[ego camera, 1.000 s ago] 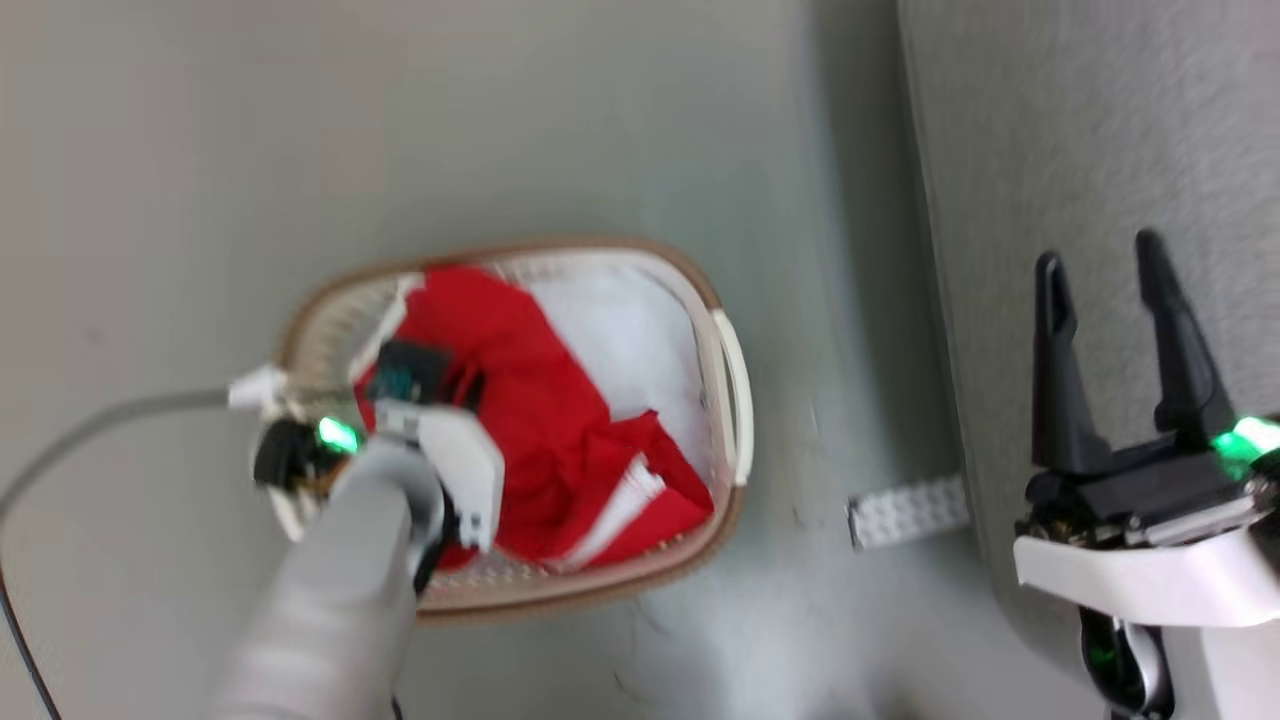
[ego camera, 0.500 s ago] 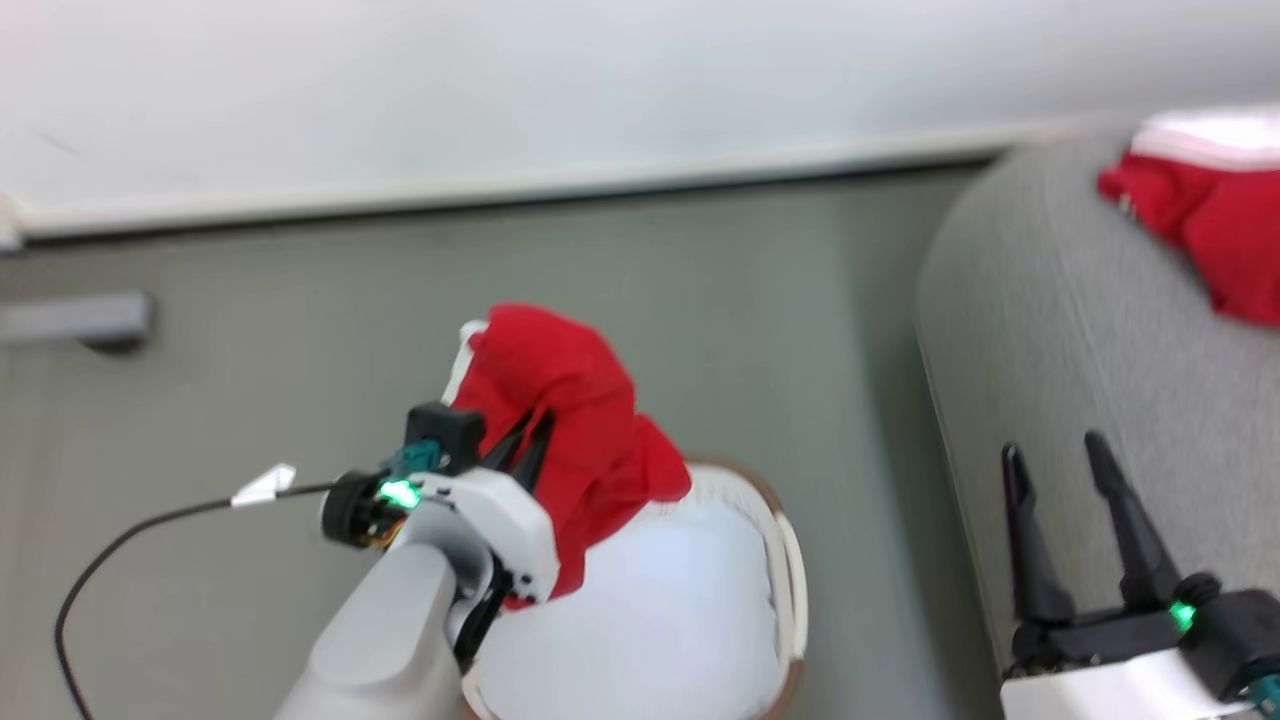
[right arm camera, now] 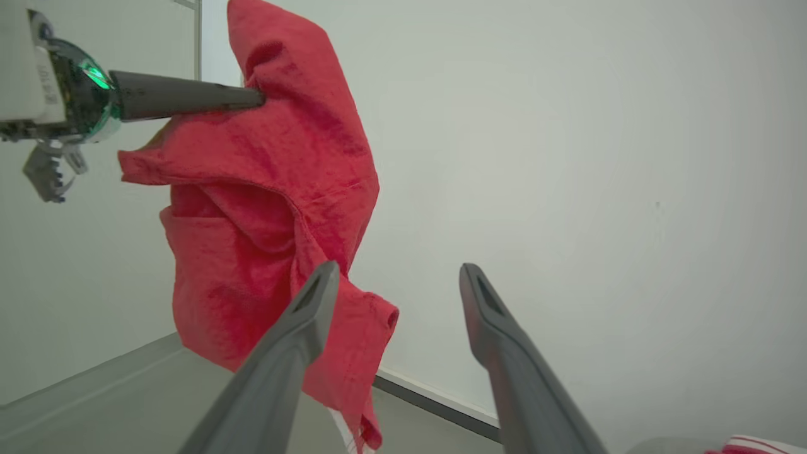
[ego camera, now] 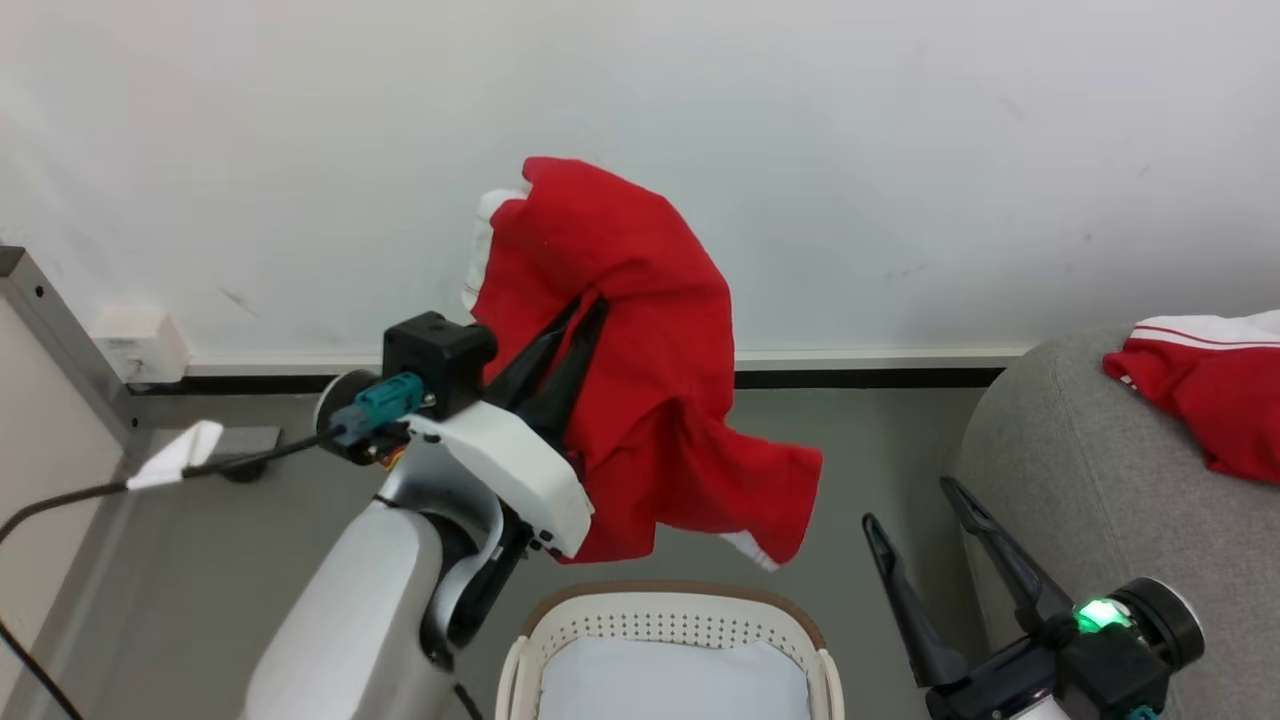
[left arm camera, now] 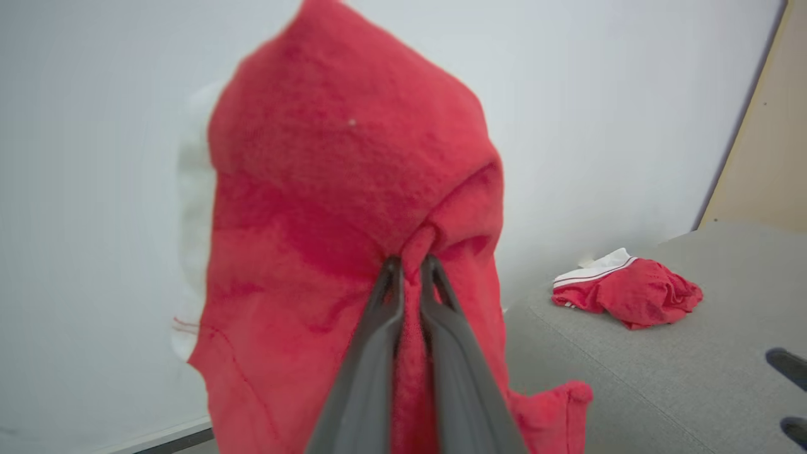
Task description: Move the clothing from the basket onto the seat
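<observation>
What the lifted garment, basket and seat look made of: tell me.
Lifted garment: soft matte red cloth, perhaps fleece; it drapes and looks fuzzy.
Basket: likely cream plastic; smooth, perforated wall.
Seat: grey woven upholstery, weave visible.

**A:** You get only the far end of the basket. The head view's bottom edge cuts off the near part, and the pale sheet inside it too.

**B:** And the tips of the left claw?

**A:** Buried in a fold of the held red garment, which is blurred in your left wrist view and runs off its bottom edge.

**B:** On the right, the second garment and the seat are cropped by the head view's edge. You also lose the base of the right claw below.
</observation>
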Motion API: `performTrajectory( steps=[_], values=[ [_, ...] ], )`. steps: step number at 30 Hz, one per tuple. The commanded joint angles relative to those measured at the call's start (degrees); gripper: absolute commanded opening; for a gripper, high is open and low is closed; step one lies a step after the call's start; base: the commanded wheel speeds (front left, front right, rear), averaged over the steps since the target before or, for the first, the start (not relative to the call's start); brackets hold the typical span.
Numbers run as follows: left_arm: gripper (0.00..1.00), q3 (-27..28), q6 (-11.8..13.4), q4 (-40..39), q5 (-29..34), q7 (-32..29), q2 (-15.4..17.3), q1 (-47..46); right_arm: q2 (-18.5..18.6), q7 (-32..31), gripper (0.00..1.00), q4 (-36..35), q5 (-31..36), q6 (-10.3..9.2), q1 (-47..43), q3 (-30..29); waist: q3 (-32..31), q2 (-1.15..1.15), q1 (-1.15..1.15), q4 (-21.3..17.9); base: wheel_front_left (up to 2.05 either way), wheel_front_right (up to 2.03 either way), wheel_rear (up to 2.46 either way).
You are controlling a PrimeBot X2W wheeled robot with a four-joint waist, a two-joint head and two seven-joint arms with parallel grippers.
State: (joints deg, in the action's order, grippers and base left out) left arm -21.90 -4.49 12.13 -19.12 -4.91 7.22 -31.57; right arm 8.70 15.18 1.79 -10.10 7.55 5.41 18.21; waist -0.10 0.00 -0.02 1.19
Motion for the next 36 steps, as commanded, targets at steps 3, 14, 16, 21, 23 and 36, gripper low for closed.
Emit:
performTrajectory(
  steps=[3, 14, 16, 21, 23, 36],
  values=[
    [0.00, -0.09, 1.16, -8.74, -0.99, -3.94, 1.34, 3.45, 0.79, -0.05, 1.00, -0.89, 0.27, -0.13, 1.78, 3.11, -1.06, 0.00, 0.02, 0.48, 0.00, 0.00, 0.00],
    [0.00, -3.63, 2.44, -20.83, -1.74, -10.11, 1.22, 8.82, -2.82, -1.47, 1.00, 6.97, 1.13, -0.13, 9.26, 10.04, -1.68, 0.00, 0.02, 2.09, 0.00, 0.00, 0.00],
    [0.00, -4.60, 2.23, -21.42, -2.06, -10.49, 0.76, 9.30, -3.88, -1.81, 1.00, 9.87, 1.95, -0.13, 11.13, 10.77, -1.69, 0.00, 0.02, 2.41, 0.00, 0.00, 0.00],
    [0.00, -7.11, 1.63, -22.23, -3.14, -11.05, -0.49, 9.87, -5.65, -1.76, 1.00, 17.35, 6.19, -0.13, 16.63, 9.74, -1.44, 0.00, 0.02, 3.37, 0.00, 0.00, 0.00],
    [0.00, -7.68, 1.62, -21.95, -3.56, -10.99, -0.95, 10.04, -5.80, -1.25, 0.29, 19.37, 5.81, -0.13, 18.64, 10.23, -1.49, 0.00, 0.02, 3.72, 0.00, 0.00, 0.00],
    [1.00, -7.05, 3.52, -18.06, -2.01, -8.10, 0.04, 10.77, -5.74, 0.04, 0.00, 22.03, -4.19, -0.13, 22.09, 10.39, -1.34, 0.00, 0.02, 3.64, 0.00, 0.00, 0.00]
  ],
)
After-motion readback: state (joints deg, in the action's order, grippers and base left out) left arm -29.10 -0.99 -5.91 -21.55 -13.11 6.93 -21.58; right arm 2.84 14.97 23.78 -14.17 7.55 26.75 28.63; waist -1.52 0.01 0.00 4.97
